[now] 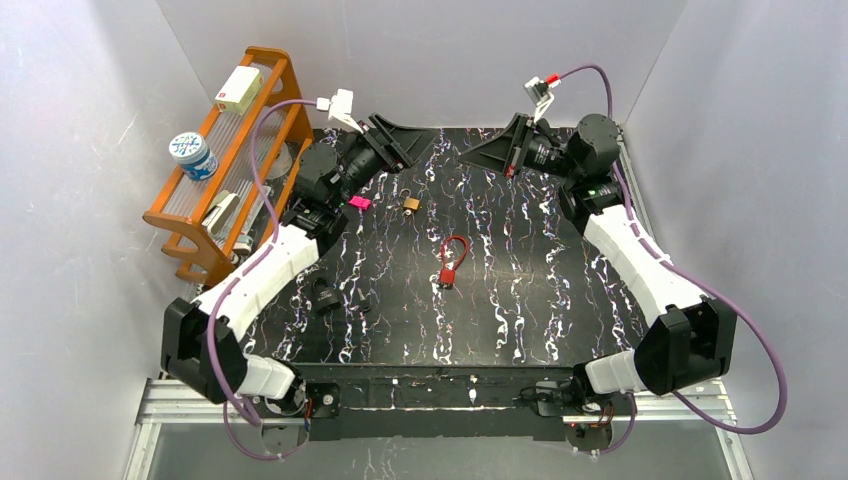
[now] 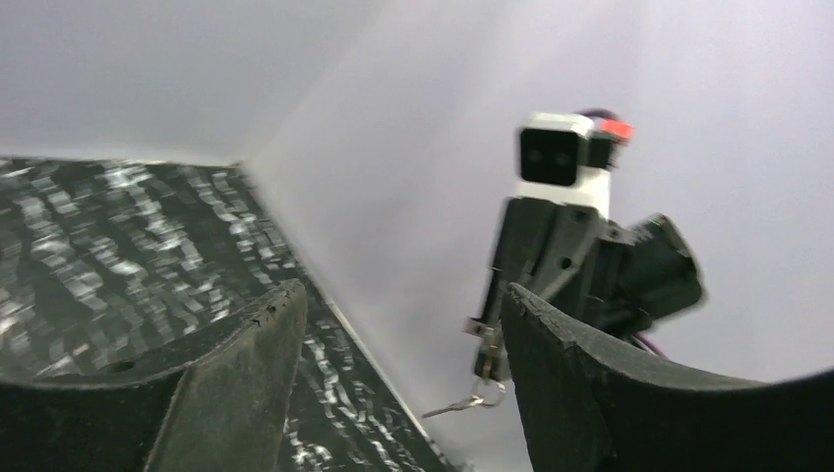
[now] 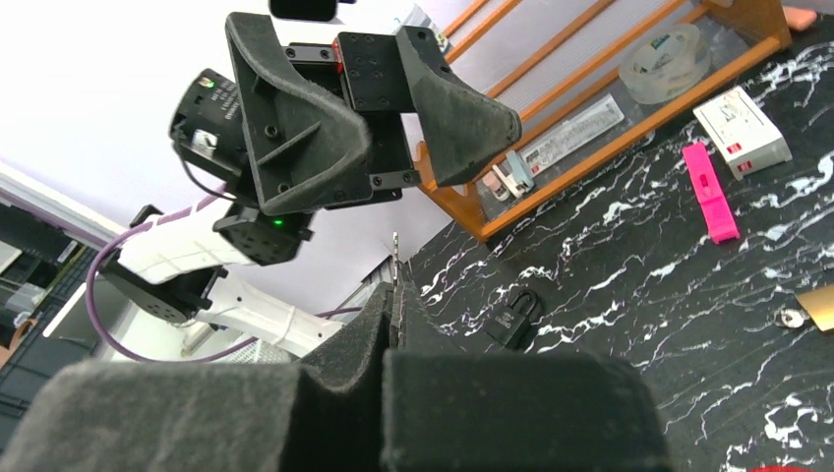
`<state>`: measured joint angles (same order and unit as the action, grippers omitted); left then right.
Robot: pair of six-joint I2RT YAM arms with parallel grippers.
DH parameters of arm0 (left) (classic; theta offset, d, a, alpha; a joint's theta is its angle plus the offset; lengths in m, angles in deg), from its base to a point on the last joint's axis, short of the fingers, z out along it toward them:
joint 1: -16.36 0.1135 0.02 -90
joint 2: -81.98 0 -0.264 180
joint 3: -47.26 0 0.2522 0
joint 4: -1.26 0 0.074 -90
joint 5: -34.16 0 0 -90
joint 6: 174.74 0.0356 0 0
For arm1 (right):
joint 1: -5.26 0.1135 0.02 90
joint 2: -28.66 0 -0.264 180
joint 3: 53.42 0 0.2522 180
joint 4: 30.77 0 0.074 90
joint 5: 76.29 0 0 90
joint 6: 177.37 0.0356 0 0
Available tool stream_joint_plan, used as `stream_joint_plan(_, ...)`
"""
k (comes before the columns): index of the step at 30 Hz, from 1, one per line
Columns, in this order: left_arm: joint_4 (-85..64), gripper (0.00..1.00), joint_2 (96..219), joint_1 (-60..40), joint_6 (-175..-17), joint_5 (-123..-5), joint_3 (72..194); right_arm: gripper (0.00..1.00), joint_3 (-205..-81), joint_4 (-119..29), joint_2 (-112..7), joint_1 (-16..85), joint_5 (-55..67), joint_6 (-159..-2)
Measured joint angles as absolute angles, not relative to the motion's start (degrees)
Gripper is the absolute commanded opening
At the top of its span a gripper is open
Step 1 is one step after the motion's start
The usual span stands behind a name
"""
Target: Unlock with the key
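right pincer [image 3: 393,307]: you have its jaws pressed fully together on the key [image 3: 395,258]; only a thin strip of metal stands up out of the seam between the pads.
key ring [image 2: 479,393]: from the left wrist you see it dangling free under those closed fingers.
left pincer [image 2: 403,300]: your jaws stand wide apart with nothing between them (the right wrist view shows both pads bare).
landmark: the red lock [image 1: 452,262], lying flat near the middle of the black marbled table [image 1: 560,300].
key against the red lock: it is up in the air beyond it, toward the back wall and off to the right, well apart from it.
left pincer against the red lock: also raised and beyond it, but off to the left; your two pincers face each other across the gap.
brass padlock [image 1: 411,203]: on the table beyond the red lock and a little left, below the gap between the pincers, touching neither.
black padlock [image 1: 325,293]: left of the red lock and slightly nearer the arm bases.
pink piece [image 1: 359,202]: beyond the red lock and further left than the brass padlock.
wooden rack [image 1: 230,150]: far left of the red lock, at the table's left edge, with a white box [image 1: 238,88] and a round tin [image 1: 193,155] on top.
which lock fits the key: you cannot tell from these views.
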<state>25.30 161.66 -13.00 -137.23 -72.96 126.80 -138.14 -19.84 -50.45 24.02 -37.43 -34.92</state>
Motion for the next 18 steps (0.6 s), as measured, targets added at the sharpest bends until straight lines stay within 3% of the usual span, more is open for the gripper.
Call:
stream_joint_plan(4, 10.4, 0.76, 159.3, -13.0, -132.0, -65.0, 128.9, 0.01, -137.3, -23.4, -49.9, 24.0, -35.3, -36.4)
stream_joint_plan(8, -7.7, 0.74, 160.3, -13.0, -125.8, -58.8, 133.1, 0.01, -136.5, -31.5, -48.7, 24.1, -29.8, -39.1)
stream_joint_plan(11, -17.9, 0.69, 163.0, -13.2, -123.0, -58.3, 134.7, 0.01, -135.5, -38.6, -47.5, 24.1, -23.7, -41.2)
stream_joint_plan(18, -30.2, 0.68, 172.2, -18.4, -121.3, -60.9, 130.4, 0.01, -131.1, -54.6, -47.0, 23.5, -9.4, -44.1)
